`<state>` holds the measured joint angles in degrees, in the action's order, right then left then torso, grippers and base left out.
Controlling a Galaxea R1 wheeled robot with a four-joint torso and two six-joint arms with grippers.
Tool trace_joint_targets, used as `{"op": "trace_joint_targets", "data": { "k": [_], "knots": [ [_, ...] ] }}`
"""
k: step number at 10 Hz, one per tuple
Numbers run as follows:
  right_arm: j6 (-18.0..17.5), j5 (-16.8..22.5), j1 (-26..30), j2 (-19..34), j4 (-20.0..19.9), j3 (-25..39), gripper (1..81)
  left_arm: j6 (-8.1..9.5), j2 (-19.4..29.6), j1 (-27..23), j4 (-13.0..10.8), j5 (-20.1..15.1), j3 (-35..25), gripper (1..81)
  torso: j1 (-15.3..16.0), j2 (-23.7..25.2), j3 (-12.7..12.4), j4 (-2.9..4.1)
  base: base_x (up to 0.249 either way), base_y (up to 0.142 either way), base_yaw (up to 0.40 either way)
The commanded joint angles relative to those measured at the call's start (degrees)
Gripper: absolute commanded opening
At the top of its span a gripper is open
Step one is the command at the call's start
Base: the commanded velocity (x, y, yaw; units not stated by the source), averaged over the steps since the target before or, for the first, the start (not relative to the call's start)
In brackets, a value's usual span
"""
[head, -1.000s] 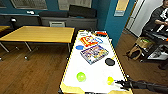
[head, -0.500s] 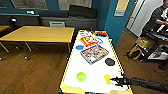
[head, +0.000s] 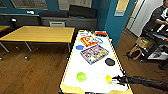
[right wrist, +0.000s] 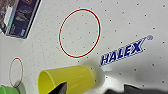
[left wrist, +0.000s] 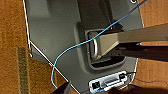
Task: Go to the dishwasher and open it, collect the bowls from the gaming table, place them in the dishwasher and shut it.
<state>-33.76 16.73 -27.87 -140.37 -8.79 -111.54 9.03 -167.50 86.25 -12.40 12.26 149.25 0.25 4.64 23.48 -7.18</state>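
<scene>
— One green bowl (head: pixel 81 76) sits near the gaming table's (head: pixel 96 71) near edge, round and smooth, plastic by the look. Where's your arm?

— My right gripper (head: pixel 117 80) has shifted only slightly this past second. Its tips stand apart, just beside a glossy yellow cup (right wrist: pixel 67 78) standing upright on the speckled white top. I'd judge collecting is starting. A flat board game box (head: pixel 94 53) lies mid-table.

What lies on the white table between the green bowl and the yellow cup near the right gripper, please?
Nothing: in the head view the stretch of gaming table between the green bowl and the yellow cup is bare white surface.
</scene>
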Motion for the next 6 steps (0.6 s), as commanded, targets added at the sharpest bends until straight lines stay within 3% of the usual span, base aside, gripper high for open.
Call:
{"op": "trace_joint_targets", "data": {
  "k": [1, 6],
  "knots": [
    [-0.09, 3.4, 9.79, 3.32, -2.02, -0.06, 81.1, 0.02, -0.21, -0.06, -0.08, -3.21, -0.27, 81.1, 0.0, 0.0, 0.0, 0.0, 0.0, 0.0, 0.0],
    [-0.08, 5.6, 13.4, 3.76, -2.9, -1.12, 81.1, 0.02, -0.3, -0.07, -0.08, -3.21, -0.27, 81.1, 0.0, 0.0, 0.0, 0.0, 0.0, 0.0, 0.0]
  ]
}}
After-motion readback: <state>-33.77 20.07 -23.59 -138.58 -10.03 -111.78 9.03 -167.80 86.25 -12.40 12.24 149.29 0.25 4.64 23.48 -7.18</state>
